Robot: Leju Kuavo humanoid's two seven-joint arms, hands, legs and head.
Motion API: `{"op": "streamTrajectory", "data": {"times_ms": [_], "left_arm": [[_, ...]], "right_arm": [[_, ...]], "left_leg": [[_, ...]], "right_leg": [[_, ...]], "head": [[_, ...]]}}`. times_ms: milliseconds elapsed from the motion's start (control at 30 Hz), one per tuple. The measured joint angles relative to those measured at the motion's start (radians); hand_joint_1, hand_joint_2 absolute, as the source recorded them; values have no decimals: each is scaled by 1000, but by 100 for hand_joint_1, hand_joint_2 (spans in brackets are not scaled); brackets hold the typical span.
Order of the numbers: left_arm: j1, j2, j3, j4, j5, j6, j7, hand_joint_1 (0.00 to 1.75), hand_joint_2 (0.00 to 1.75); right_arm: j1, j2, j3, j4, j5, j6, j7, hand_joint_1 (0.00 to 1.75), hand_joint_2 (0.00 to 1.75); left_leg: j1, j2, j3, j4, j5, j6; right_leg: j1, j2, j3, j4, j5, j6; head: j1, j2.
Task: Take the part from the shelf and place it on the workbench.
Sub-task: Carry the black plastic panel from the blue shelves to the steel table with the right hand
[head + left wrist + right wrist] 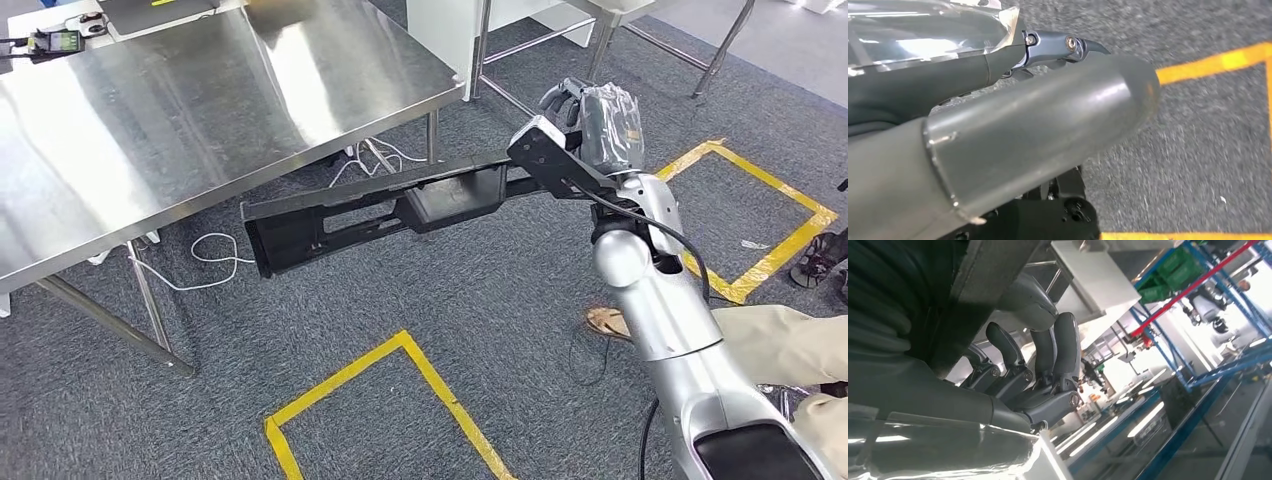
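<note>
From the head view we see our right hand (585, 120) gripping one end of the long black part (385, 210), which stretches left over the grey carpet (470, 320), its far end just below the near edge of the steel workbench (180, 110). The right wrist view adds the dark fingers (1048, 355) curled around the part. The left wrist view shows our left hand (1048, 120) above yellow floor tape (1218, 62); its grasp we cannot tell.

Grey carpet (480, 300) — yellow tape squares (400, 345) — steel table (200, 100)
</note>
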Motion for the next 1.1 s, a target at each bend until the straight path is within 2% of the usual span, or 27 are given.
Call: {"op": "streamTrajectory", "data": {"times_ms": [67, 100, 167, 200, 233, 267, 333, 367, 400, 433, 467, 500, 533, 567, 600, 633, 700, 767, 833, 867, 900, 933, 967, 1000, 1067, 1100], "left_arm": [[2, 1, 0, 0, 1, 3, 0, 0, 0], [2, 1, 0, 0, 2, 4, 0, 0, 0], [4, 2, 1, 0, 5, 5, 0, 0, 0], [6, 3, 1, 0, 7, 6, -1, 0, 0], [7, 3, 1, -1, 8, 6, -2, 0, 0], [8, 4, 1, -1, 9, 6, -3, 0, 0], [7, 4, 1, -1, 1, 7, -4, 0, 0], [7, 4, 1, -1, -5, 8, -2, 0, 0], [7, 4, 1, -1, -13, 9, -1, 0, 0], [7, 3, 0, -1, -21, 10, 1, 0, 0], [7, 2, 0, -1, -29, 10, 2, 0, 0], [6, 1, -1, -1, -36, 10, 3, 0, 0], [5, 1, -2, -1, -42, 9, 3, 0, 0], [4, 0, -2, -1, -45, 8, 3, 0, 0], [2, 0, -2, -1, -47, 7, 3, 0, 0], [1, 0, -3, -2, -49, 6, 3, 0, 0], [2, 0, -4, -2, -56, 3, 2, 0, 0], [-1, 0, -8, -2, -69, -5, -3, 0, 0], [-13, -2, -16, -2, -80, -16, -8, 0, 0], [-19, -4, -21, -2, -82, -20, -10, 0, 0], [-24, -6, -25, -2, -84, -23, -10, 0, 0], [-27, -9, -27, -2, -83, -25, -9, 0, 0], [-28, -11, -29, -2, -81, -25, -9, 0, 0], [-28, -12, -29, -2, -76, -22, -7, 0, 0], [-28, -12, -28, -2, -62, -14, -5, 0, 0], [-28, -12, -27, -2, -53, -10, -3, 0, 0]], "right_arm": [[2, -3, -3, -4, 0, 1, 0, 175, 175], [2, -5, -5, -5, 0, 2, 0, 175, 175], [5, -7, -6, -9, 1, 6, 0, 175, 175], [7, -8, -7, -13, 4, 8, 0, 175, 175], [8, -10, -8, -19, 7, 11, 1, 175, 175], [8, -13, -10, -27, 13, 14, 5, 175, 175], [11, -19, -14, -39, 30, 25, 19, 175, 175], [16, -23, -16, -45, 41, 32, 27, 175, 175], [22, -28, -18, -49, 50, 40, 33, 175, 175], [27, -32, -20, -53, 57, 48, 37, 175, 175], [30, -37, -22, -57, 62, 56, 40, 175, 175], [31, -42, -24, -62, 66, 63, 42, 175, 175], [31, -47, -25, -65, 68, 68, 44, 175, 175], [31, -52, -27, -68, 69, 71, 45, 175, 175], [31, -56, -29, -70, 70, 74, 47, 175, 175], [31, -58, -30, -71, 70, 76, 48, 175, 175], [30, -61, -30, -73, 70, 80, 49, 175, 175], [28, -62, -31, -73, 62, 82, 47, 175, 175], [26, -64, -32, -73, 50, 84, 40, 175, 175], [26, -65, -33, -72, 46, 84, 36, 175, 175], [25, -65, -33, -70, 44, 84, 31, 175, 175], [24, -65, -32, -69, 42, 83, 26, 175, 175], [20, -65, -32, -68, 37, 82, 18, 175, 175], [13, -63, -32, -67, 29, 80, 9, 175, 175], [-12, -58, -32, -66, 7, 74, -9, 175, 175], [-27, -55, -32, -65, -3, 70, -16, 175, 175]], "left_leg": [[-9, 29, 61, -115, 35, 13], [-13, 35, 72, -139, 38, 19], [-17, 18, 72, -147, 38, 31], [-15, 9, 75, -152, 42, 37], [-13, -1, 79, -159, 46, 43], [-10, -9, 83, -165, 51, 49], [-6, -30, 86, -169, 55, 56], [-6, -42, 86, -169, 55, 56], [-6, -56, 86, -168, 55, 56], [-6, -69, 86, -167, 55, 56], [-5, -81, 86, -166, 55, 55], [-4, -93, 86, -163, 54, 53], [-4, -104, 84, -159, 52, 49], [-5, -114, 82, -156, 52, 44], [-6, -122, 78, -154, 52, 39], [-7, -129, 74, -154, 53, 34], [-5, -136, 66, -152, 54, 26], [-4, -97, 47, -112, 27, 17], [-3, -43, -6, 4, -36, 8], [-2, -30, -39, 71, -65, 6], [-1, -24, -62, 119, -80, 5], [-1, -21, -67, 131, -75, 6], [-1, -18, -52, 103, -54, 9], [-3, -10, -19, 40, -22, 16], [-14, 30, 49, -90, 24, 33], [-20, 43, 67, -128, 32, 39]], "right_leg": [[8, -14, 2, 0, -4, 5], [12, -21, 3, 0, -6, 8], [16, -38, 7, -3, -8, 15], [16, -38, 6, 0, -12, 20], [16, -27, 1, 13, -21, 22], [15, -7, -13, 46, -39, 23], [9, 35, -70, 166, -91, 17], [6, 44, -102, 230, -111, 17], [4, 48, -123, 267, -119, 22], [2, 49, -125, 264, -109, 30], [-1, 52, -107, 222, -86, 40], [-6, 61, -74, 151, -54, 51], [-10, 76, -43, 87, -30, 57], [-11, 89, -20, 38, -13, 57], [-11, 99, -8, 12, -5, 53], [-8, 100, -6, 9, -5, 45], [-11, 86, -5, 6, -1, 30], [-14, 70, -3, 5, 1, 14], [-9, 53, -2, 4, 0, 4], [-6, 43, -2, 4, -1, 1], [-3, 32, -2, 4, -2, 0], [-1, 22, -1, 4, -3, -1], [1, 13, 1, 5, -4, -3], [3, 5, 3, 5, -6, -4], [11, -9, 6, 5, -9, -3], [15, -16, 6, 5, -11, 0]], "head": [[1, 0], [1, 0], [3, 0], [3, 0], [3, 0], [4, 0], [6, 0], [8, 0], [8, 0], [8, 0], [8, 0], [8, 0], [9, 0], [10, 0], [10, 0], [10, 0], [11, 0], [5, 0], [-2, 0], [-3, 0], [-3, 0], [-3, 0], [-3, 0], [-3, 0], [-2, 0], [-2, 0]]}}
